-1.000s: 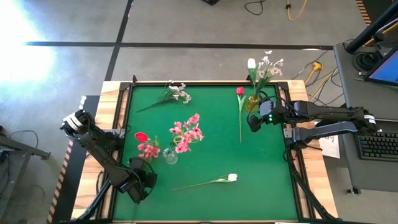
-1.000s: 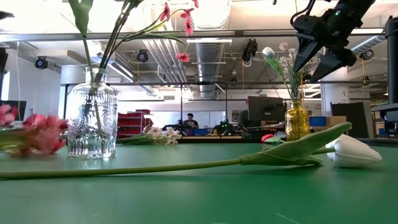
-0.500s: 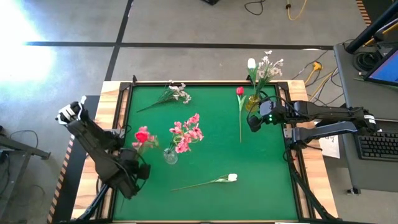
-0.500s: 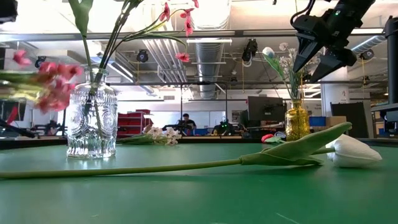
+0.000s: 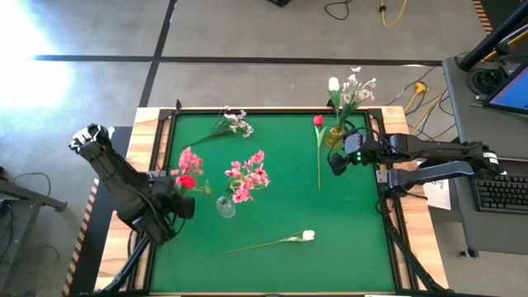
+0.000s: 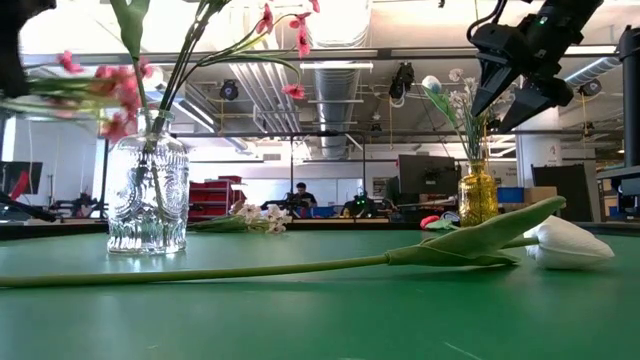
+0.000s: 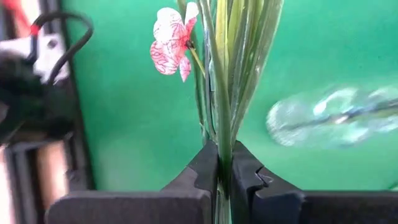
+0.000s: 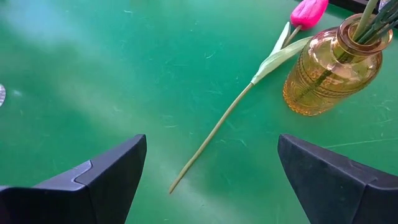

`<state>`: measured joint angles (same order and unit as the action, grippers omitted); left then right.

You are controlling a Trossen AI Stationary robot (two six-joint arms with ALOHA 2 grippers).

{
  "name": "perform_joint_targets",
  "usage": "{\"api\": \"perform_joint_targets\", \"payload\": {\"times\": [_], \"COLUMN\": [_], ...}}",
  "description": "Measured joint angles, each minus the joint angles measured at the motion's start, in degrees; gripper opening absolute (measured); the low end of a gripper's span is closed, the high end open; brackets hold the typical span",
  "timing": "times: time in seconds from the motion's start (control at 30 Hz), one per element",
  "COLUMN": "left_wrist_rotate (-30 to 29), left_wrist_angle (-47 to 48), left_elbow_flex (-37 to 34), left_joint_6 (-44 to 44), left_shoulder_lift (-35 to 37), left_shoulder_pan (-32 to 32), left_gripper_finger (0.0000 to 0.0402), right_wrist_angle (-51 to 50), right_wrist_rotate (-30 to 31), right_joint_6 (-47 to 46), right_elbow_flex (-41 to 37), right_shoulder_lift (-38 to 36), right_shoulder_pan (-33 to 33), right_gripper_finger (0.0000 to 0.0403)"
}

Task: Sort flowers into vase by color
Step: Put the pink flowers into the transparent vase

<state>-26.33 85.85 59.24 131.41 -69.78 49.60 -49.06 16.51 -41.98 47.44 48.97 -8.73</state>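
Green table (image 5: 280,264), wood-edged, dark frame. Near edge: white tulip (image 5: 308,235) lying flat, stem running toward the near-left corner; in the low view it fills the foreground (image 6: 565,242).

Left gripper (image 5: 177,202) at the left edge, clamped shut on a bunch of green stems (image 7: 222,93); pink blossom spray (image 5: 189,161) held up, a red bloom (image 5: 187,182) lying on the table, just left of the clear glass vase (image 5: 225,207). That vase stands left of table centre and holds a pink spray (image 5: 250,175); in the low view it is upright (image 6: 147,195), with the held pink blossoms (image 6: 112,92) blurred at its upper left.

Right gripper (image 5: 337,162) hovers above the table near the right edge, fingers spread wide, nothing between them. Under and beside it a pink-red tulip (image 5: 318,121) lies flat, stem pointing toward the near edge, head just beside the amber vase (image 5: 336,134); same in the right wrist view (image 8: 308,10).

Amber vase near the far-right corner, with a white tulip and white sprays (image 5: 353,87) in it. Small white-blossom spray (image 5: 238,122) lies flat by the far edge, left of middle.

Beyond: grey concrete floor (image 5: 247,33) with dark lines, cables, a desk with keyboard (image 5: 502,192) to the right. Low view shows a workshop room, ceiling ducts (image 6: 340,95), a seated person (image 6: 303,196) far back.
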Motion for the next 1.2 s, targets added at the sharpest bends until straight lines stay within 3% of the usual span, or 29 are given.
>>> {"api": "perform_joint_targets", "payload": {"times": [0.47,0.73,1.0,1.2], "left_wrist_rotate": [-17.92,-23.61,-33.18,-36.81], "left_wrist_angle": [1.94,4.19,4.21,4.21], "left_elbow_flex": [0.00,0.00,1.26,5.47], "left_joint_6": [-0.63,-1.47,-10.28,-24.65], "left_shoulder_lift": [8.59,11.93,15.72,17.01], "left_shoulder_pan": [-0.23,-0.85,-4.46,-10.14], "left_gripper_finger": [0.0001,0.0001,0.0001,0.0001], "right_wrist_angle": [0.02,0.02,0.02,0.04], "right_wrist_rotate": [0.00,-0.02,0.00,-0.02], "right_joint_6": [-0.39,-0.41,-0.41,-0.41], "right_elbow_flex": [0.00,0.00,0.00,0.00], "right_shoulder_lift": [0.00,0.00,0.00,0.00], "right_shoulder_pan": [0.00,0.00,0.00,0.00], "right_gripper_finger": [0.0357,0.0357,0.0357,0.0357]}}
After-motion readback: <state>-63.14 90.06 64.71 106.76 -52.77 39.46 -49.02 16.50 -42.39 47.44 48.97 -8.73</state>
